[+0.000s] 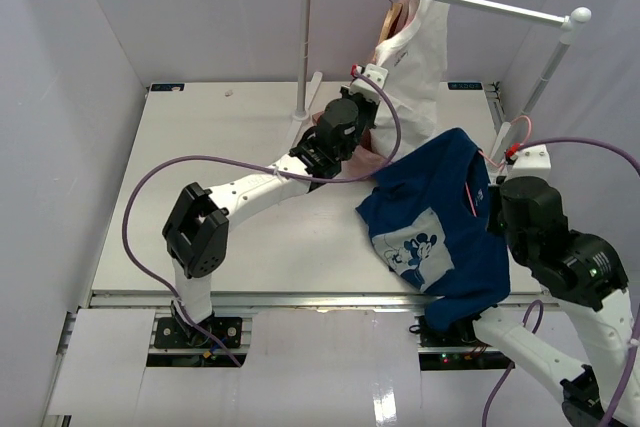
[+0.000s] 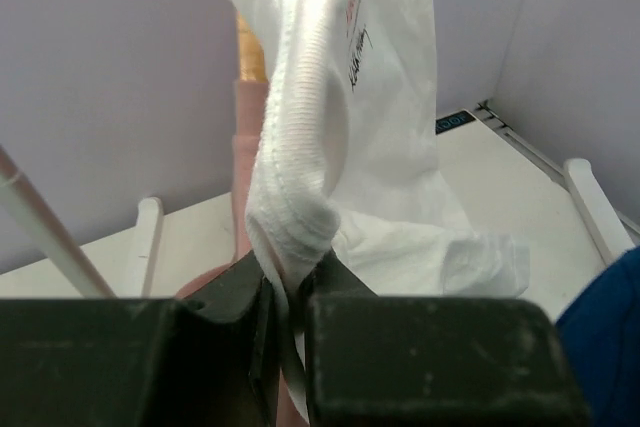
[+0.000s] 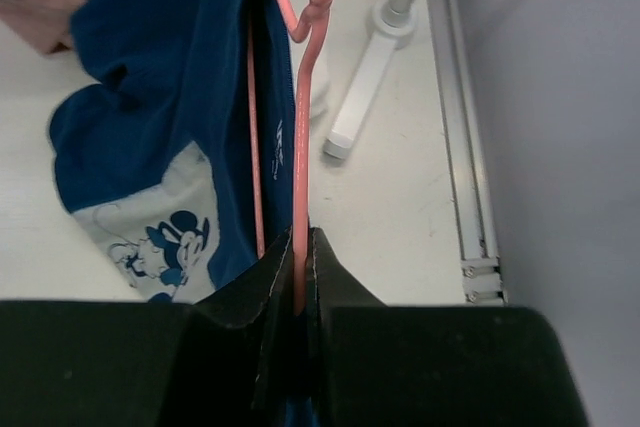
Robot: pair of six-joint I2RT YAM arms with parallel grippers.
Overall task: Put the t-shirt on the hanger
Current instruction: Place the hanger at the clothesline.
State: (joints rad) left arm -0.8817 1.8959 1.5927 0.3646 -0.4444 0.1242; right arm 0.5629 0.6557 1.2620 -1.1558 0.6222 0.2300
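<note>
Pinching looks off-target: left fingers [image 2: 430, 367] clamp white garment [image 2: 380, 147]; I'd release, grab t-shirt [image 1: 430, 197]; right fingers [image 3: 420, 367], tight on hanger [image 3: 302, 197], brace it.

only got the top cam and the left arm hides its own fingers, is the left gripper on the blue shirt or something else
Observer: Something else. The left gripper is pinched on the ribbed edge of the white garment.
Operator: does the right one have the hanger
Observer: Yes, the right gripper is shut on the pink hanger wire, below its twisted neck.
Operator: shirt on it yet
Observer: Cannot confirm. The t-shirt hangs against the hanger, with one wire running along its fabric.
</note>
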